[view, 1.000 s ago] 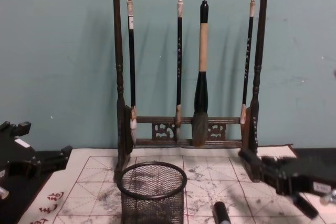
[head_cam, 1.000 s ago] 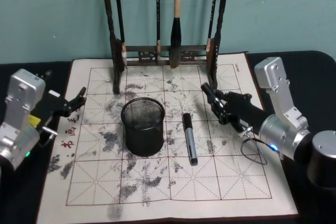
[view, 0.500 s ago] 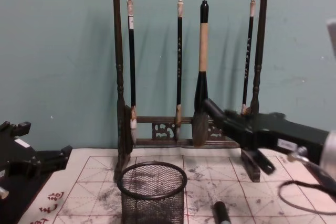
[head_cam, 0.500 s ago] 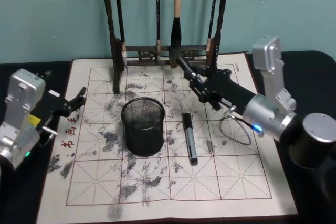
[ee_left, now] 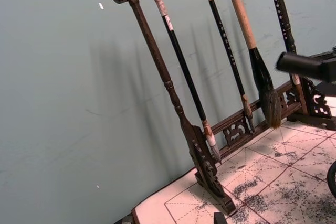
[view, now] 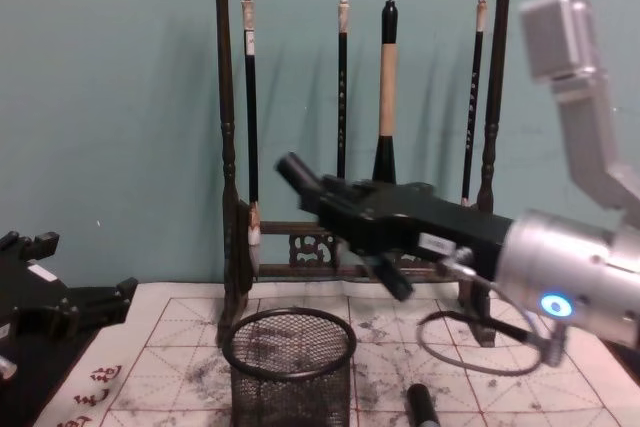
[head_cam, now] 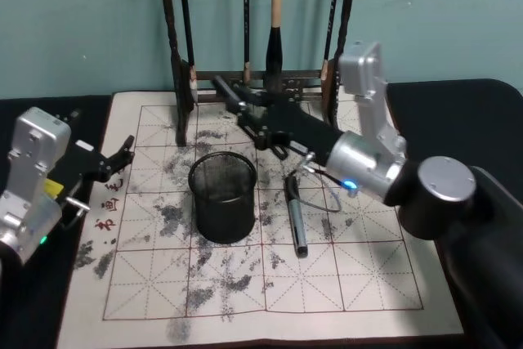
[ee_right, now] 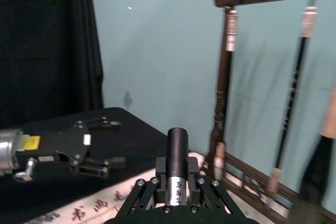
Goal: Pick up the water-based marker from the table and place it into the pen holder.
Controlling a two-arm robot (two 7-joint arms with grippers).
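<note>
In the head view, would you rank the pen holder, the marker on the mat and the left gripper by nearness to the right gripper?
1. Pen holder, just below the right gripper.
2. Marker on the mat, right of the holder.
3. Left gripper, at the mat's left edge.

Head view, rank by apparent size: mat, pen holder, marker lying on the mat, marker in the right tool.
1. mat
2. pen holder
3. marker on the mat
Unranked: marker in the right tool. It shows shorter, but part is hidden in the right tool and it sits raised toward the camera.
</note>
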